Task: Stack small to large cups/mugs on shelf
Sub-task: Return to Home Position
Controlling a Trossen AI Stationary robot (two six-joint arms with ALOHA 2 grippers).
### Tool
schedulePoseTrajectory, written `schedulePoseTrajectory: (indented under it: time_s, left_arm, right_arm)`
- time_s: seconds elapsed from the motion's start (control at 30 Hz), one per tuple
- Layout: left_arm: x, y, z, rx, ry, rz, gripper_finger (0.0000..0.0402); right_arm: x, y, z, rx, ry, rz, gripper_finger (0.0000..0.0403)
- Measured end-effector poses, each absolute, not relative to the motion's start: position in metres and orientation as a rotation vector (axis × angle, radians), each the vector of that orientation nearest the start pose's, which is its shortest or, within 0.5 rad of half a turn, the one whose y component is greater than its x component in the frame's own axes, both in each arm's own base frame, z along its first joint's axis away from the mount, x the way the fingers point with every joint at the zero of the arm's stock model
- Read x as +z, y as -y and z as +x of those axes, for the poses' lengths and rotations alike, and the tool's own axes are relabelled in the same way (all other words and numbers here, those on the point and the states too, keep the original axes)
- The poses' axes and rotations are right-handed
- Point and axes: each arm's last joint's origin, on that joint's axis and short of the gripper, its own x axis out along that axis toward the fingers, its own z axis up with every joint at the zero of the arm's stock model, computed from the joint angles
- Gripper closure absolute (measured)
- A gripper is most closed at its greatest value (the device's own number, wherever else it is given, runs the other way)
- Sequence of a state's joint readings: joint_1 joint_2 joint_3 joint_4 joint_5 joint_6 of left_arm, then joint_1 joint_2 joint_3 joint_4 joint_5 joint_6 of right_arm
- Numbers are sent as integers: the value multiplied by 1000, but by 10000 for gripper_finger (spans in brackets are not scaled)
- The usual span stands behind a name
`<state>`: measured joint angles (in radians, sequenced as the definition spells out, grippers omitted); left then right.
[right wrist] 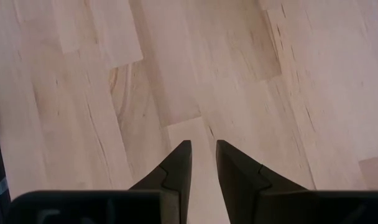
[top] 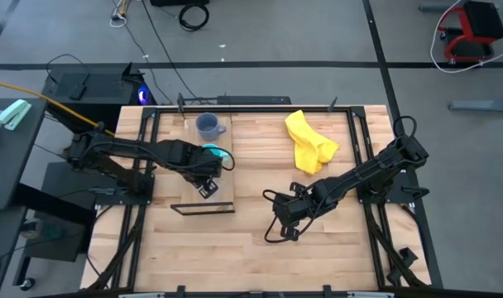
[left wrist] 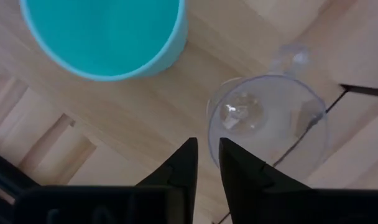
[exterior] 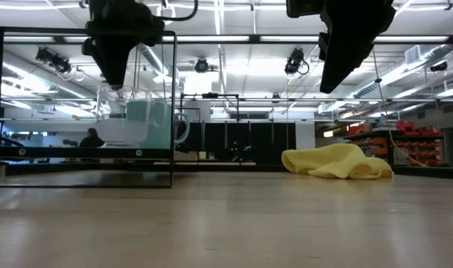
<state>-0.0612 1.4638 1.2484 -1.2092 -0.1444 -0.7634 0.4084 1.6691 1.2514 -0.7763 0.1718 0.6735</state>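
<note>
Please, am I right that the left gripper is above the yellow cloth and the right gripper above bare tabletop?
No: the high view shows the left gripper above the shelf, not the yellow cloth; the right gripper is above bare tabletop.

Grey-blue mug (top: 208,126), turquoise mug (left wrist: 102,31), glass cup (left wrist: 267,121), on shelf (top: 223,192)

Crumpled yellow cloth (top: 309,142) lying toward the right rear of the pale plank surface (top: 326,248). Beyond it, on grey floor (top: 318,41): coiled black cable (top: 194,14), red cart (top: 471,29). Far back in the low view, a person's dark outline (exterior: 90,138).
</note>
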Motion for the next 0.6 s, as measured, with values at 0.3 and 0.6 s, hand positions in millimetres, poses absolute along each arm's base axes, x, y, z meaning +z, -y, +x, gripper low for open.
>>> schedulePoseTrajectory:
  time_s: [0.3,0.6]
  left_arm:
    - [314,10,227,602,-1112,-617,322]
    - [348,15,200,616,-807,-595,322]
  right_arm:
    - [232,-124,306,-188,-1147,257,320]
    - [255,-112,303,-167,-1117,357,320]
